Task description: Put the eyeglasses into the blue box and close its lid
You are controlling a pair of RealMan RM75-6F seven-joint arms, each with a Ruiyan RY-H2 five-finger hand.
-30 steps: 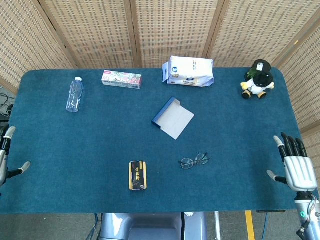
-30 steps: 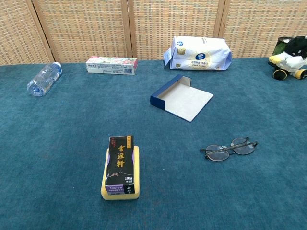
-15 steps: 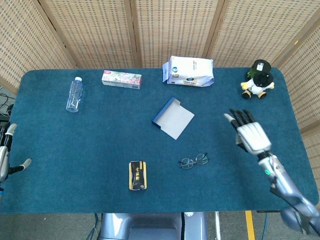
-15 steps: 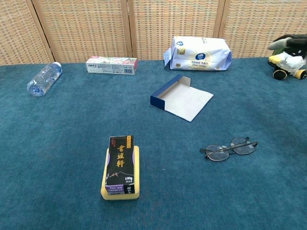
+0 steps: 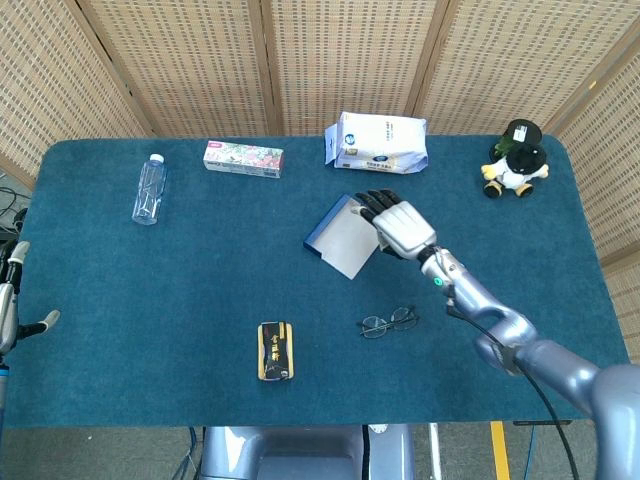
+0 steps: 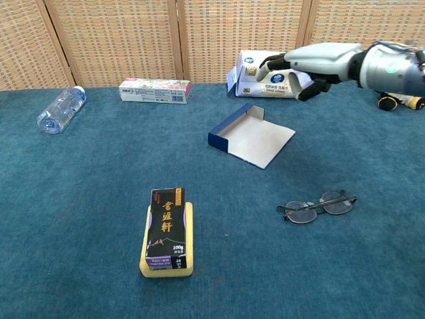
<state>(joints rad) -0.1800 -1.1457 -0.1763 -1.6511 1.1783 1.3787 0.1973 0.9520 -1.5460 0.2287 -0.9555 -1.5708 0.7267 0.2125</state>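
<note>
The eyeglasses (image 5: 389, 321) (image 6: 317, 207) lie folded open on the blue cloth, right of centre and near the front. The blue box (image 5: 340, 236) (image 6: 254, 137) lies open behind them, its pale lid flap spread toward the right. My right hand (image 5: 397, 225) (image 6: 312, 61) hovers above the box's right side, palm down, fingers half curled and empty. My left hand (image 5: 12, 305) rests at the table's left edge, fingers apart, holding nothing; the chest view does not show it.
A black carton on a yellow sponge (image 5: 275, 351) (image 6: 166, 231) stands front centre. At the back lie a water bottle (image 5: 148, 188), a toothpaste box (image 5: 243, 158), a white tissue pack (image 5: 379, 142) and a plush penguin (image 5: 515, 158).
My right arm has swung from the table's right edge inward and forward, ending above the open box. The left hand, glasses and box have stayed put.
</note>
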